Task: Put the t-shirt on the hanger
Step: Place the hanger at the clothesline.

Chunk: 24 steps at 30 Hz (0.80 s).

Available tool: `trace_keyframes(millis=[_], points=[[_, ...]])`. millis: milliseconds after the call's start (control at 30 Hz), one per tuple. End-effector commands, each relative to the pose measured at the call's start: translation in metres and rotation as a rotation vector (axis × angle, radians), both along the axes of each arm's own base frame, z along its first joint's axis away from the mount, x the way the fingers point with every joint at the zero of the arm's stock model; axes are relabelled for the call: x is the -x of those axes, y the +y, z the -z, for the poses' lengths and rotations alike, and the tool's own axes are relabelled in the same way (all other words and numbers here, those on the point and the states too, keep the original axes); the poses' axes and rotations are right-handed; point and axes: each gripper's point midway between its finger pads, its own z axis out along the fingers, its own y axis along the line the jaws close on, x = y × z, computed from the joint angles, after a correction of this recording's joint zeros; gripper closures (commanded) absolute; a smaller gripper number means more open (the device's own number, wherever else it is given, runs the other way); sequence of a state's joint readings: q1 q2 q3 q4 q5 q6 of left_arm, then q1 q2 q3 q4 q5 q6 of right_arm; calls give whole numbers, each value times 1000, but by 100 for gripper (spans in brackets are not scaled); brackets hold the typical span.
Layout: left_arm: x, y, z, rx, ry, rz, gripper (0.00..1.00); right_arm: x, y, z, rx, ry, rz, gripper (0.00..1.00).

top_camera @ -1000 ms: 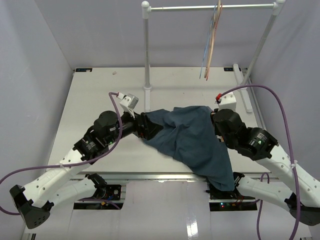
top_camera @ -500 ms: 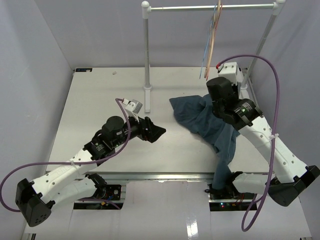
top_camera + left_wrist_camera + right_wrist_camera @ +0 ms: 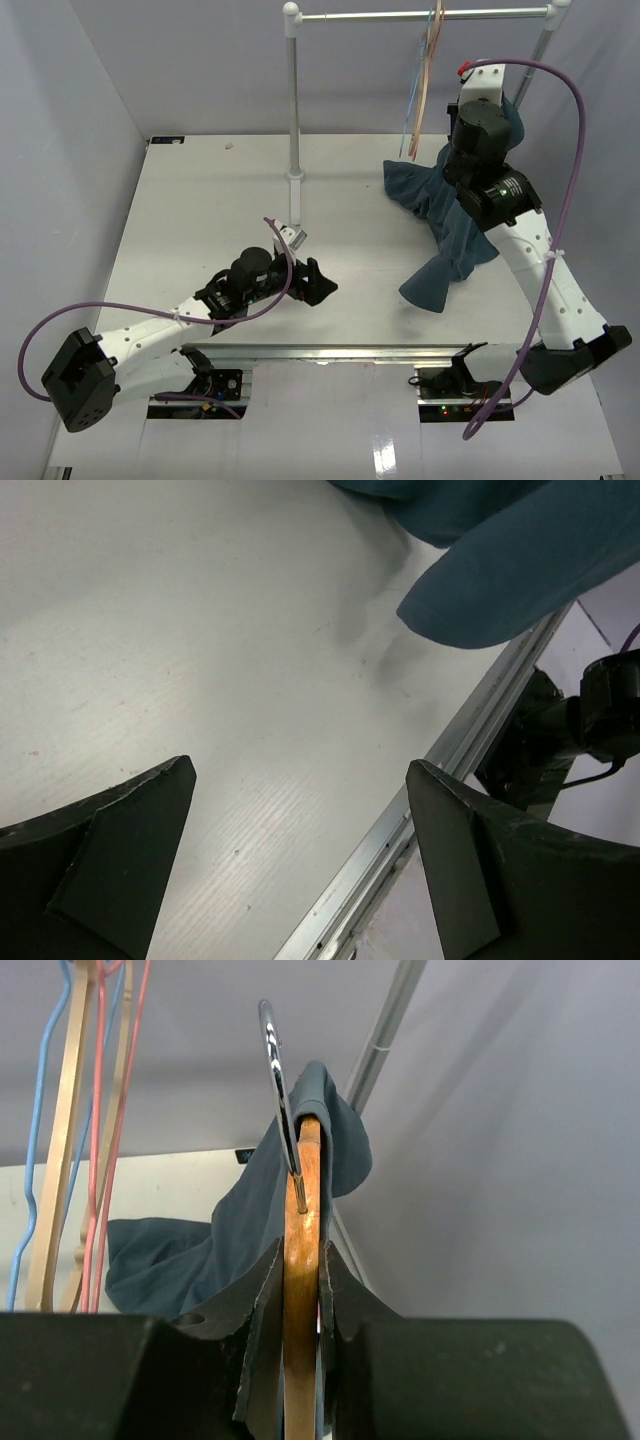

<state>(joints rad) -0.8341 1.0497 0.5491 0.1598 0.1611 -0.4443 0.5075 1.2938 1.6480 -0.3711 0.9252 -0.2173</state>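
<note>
One hanger (image 3: 304, 1185) is clamped in the closed right gripper (image 3: 300, 1260), t-shirt (image 3: 430, 195) draped over it up by the rail (image 3: 400, 16) — left gripper (image 3: 300, 770) held open, empty, low over the table — and hooking it on is judged next.

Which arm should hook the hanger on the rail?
Right: the right gripper holds the wooden hanger, t-shirt draped on it, near the rail; the left gripper is open, empty, over the table.

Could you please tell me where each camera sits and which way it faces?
Top: above and behind, looking down on the table; both arms show.
Left wrist: low over the table, facing its near edge; open left end effector frames it.
Right wrist: raised, looking forward; right end effector clamps the hanger.
Shared: the shirt, in all three.
</note>
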Motion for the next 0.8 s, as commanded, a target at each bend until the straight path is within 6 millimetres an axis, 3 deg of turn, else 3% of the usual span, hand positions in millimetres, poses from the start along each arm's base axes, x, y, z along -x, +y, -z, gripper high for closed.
trace_keyframes(millis=[0, 233, 600, 767], points=[[7, 5, -8, 44, -80, 7, 2, -33, 4, -31, -52, -134, -48, 92], [10, 6, -4, 34, -91, 16, 2, -71, -18, -49, -94, -190, -30, 92], [20, -4, -1, 36, -56, 74, 2, -127, -43, -51, -179, -212, -176, 92], [24, -6, -4, 51, -56, 95, 2, -137, -36, -52, -262, -219, -343, 92]])
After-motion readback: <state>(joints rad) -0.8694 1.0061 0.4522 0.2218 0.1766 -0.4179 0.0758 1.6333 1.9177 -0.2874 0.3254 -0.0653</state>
